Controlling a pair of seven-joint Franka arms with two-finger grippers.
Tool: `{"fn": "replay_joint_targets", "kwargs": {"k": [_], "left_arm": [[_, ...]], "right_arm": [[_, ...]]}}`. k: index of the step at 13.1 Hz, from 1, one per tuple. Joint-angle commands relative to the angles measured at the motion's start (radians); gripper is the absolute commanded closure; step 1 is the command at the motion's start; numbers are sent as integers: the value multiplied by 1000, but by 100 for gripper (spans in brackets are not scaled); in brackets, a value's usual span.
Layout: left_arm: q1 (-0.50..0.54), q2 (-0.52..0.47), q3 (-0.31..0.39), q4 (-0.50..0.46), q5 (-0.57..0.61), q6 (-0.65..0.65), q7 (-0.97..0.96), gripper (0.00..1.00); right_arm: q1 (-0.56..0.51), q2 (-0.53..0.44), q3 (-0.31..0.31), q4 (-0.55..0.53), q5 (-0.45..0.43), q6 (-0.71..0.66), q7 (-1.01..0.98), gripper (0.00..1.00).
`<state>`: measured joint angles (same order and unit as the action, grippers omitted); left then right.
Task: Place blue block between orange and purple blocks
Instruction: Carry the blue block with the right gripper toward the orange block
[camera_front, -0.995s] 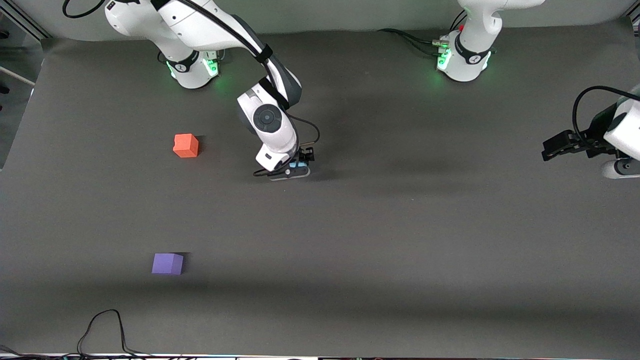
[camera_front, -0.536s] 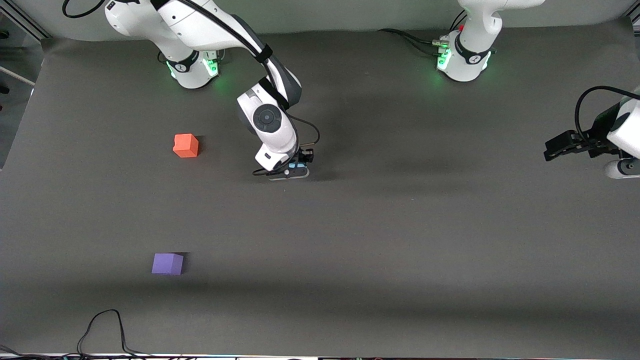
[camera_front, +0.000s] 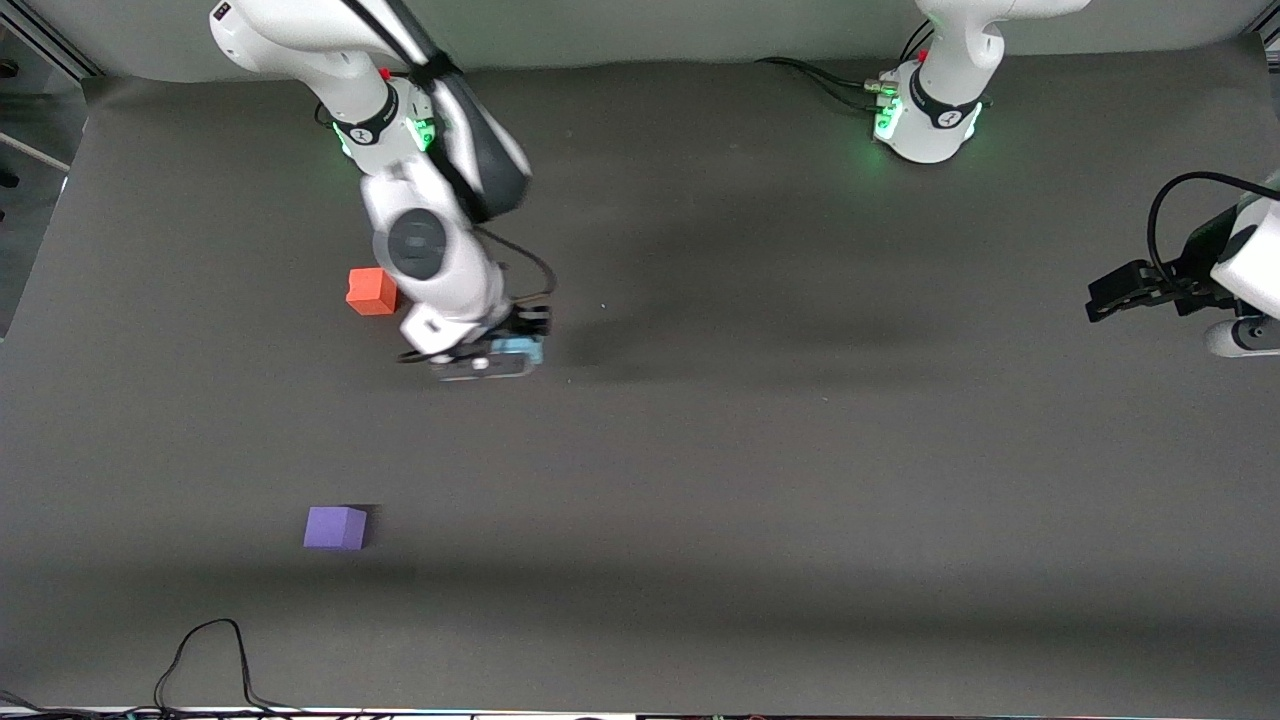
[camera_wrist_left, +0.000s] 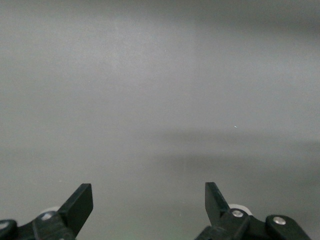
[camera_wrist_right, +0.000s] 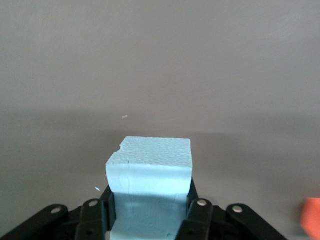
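My right gripper (camera_front: 518, 343) is shut on the light blue block (camera_front: 520, 346) and holds it above the grey mat, beside the orange block (camera_front: 371, 291). In the right wrist view the blue block (camera_wrist_right: 150, 180) sits squeezed between the two fingers, and an edge of the orange block (camera_wrist_right: 312, 214) shows at the frame's corner. The purple block (camera_front: 335, 527) lies on the mat nearer the front camera than the orange one, at the right arm's end of the table. My left gripper (camera_front: 1105, 297) waits open and empty at the left arm's end; it also shows open in the left wrist view (camera_wrist_left: 149, 200).
A black cable (camera_front: 210, 660) loops on the mat near the front edge, close to the purple block. The two arm bases (camera_front: 925, 115) stand along the edge farthest from the front camera.
My right gripper has risen from the mat with the blue block and moved toward the orange block. The left arm has barely moved.
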<state>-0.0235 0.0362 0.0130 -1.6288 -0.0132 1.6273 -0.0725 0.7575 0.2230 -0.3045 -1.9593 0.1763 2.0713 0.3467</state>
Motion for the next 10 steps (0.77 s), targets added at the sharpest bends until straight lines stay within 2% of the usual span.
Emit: {"fn": "replay_joint_targets", "kwargs": {"k": [1,5,7,10], "left_arm": [[-10,-13,7,-9,12,5,16,0],[-12,-13,7,-11,12,5,16,0],[-9,-13,8,-9,12,5,20,0],[-13,-6,8,-11,12,8,22,0]], "right_arm": [[11,-100,-170,-1,3,-109,-186,99],[11,-108,-436,-1,2,-154,-480,99],[8,-65,-482,-12,2,-125,-537,99],[12,5,-484,-70,15,8,-551,99]]}}
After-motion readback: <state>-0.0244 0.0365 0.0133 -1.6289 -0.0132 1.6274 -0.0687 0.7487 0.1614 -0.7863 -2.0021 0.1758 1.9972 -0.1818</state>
